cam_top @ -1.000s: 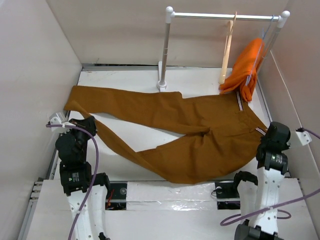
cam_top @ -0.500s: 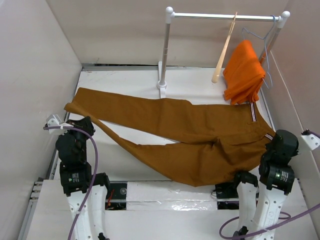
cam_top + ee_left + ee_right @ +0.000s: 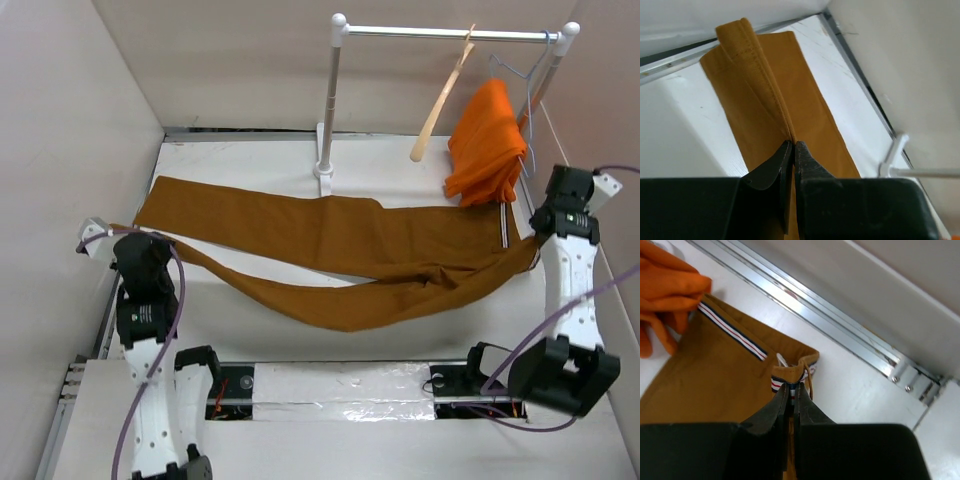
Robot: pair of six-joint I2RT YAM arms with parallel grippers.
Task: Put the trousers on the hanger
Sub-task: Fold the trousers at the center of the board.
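The rust-brown trousers [image 3: 340, 240] lie stretched across the table from left to right, both legs pointing left. My left gripper [image 3: 127, 238] is shut on the hem of the nearer leg; in the left wrist view its fingertips [image 3: 792, 144] pinch a folded seam of the trousers [image 3: 765, 90]. At the right side my right gripper [image 3: 543, 238] is shut on the striped waistband corner [image 3: 790, 376] of the trousers [image 3: 715, 375]. The pale wooden hanger [image 3: 440, 100] hangs tilted from the rail at the back right, apart from both grippers.
An orange garment [image 3: 487, 145] on a thin wire hanger [image 3: 520, 75] hangs just right of the wooden hanger, its cloth [image 3: 665, 295] close to the waistband. The rack's post [image 3: 327, 100] stands on its base at the back centre. Walls close in on both sides.
My right arm swung from the near right to the far right edge, dragging the waistband with it. The trousers pulled out straighter. The left gripper shifted left, and the wooden hanger swung.
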